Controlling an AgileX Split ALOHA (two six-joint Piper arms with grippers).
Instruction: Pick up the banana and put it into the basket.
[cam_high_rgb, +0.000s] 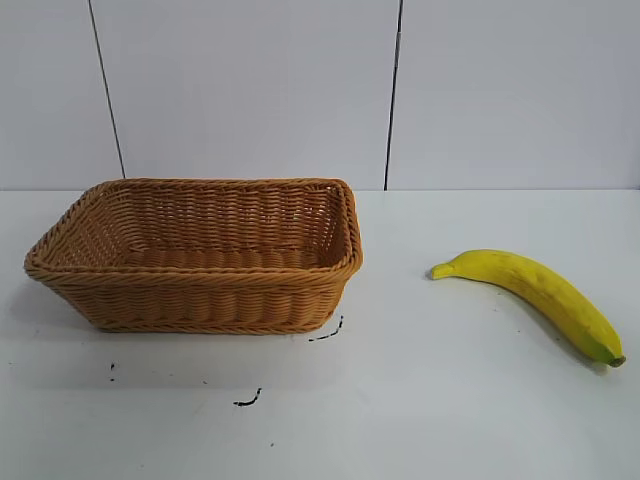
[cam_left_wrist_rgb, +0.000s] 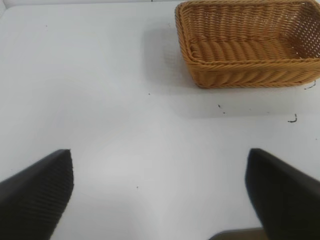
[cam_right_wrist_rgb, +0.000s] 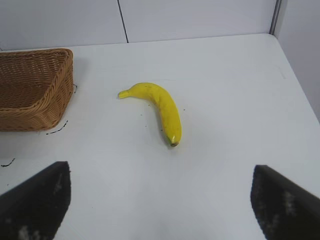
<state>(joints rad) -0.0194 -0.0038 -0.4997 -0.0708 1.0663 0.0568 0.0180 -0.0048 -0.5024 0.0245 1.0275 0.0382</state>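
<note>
White table (cam_high_rgb: 450, 420): curved yellow banana (cam_high_rgb: 535, 292), dark tip, beside basket (cam_high_rgb: 200, 300); both claws released.

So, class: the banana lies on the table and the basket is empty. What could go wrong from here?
1. The banana is curved and lies flat on the table; the open right gripper might pinch it off-centre, so it could swing or slip.
2. The basket has flaring sides; a low carry might clip its rim and shove it.
3. The left gripper, also open, faces the basket and could obstruct the drop if it moved in.
</note>
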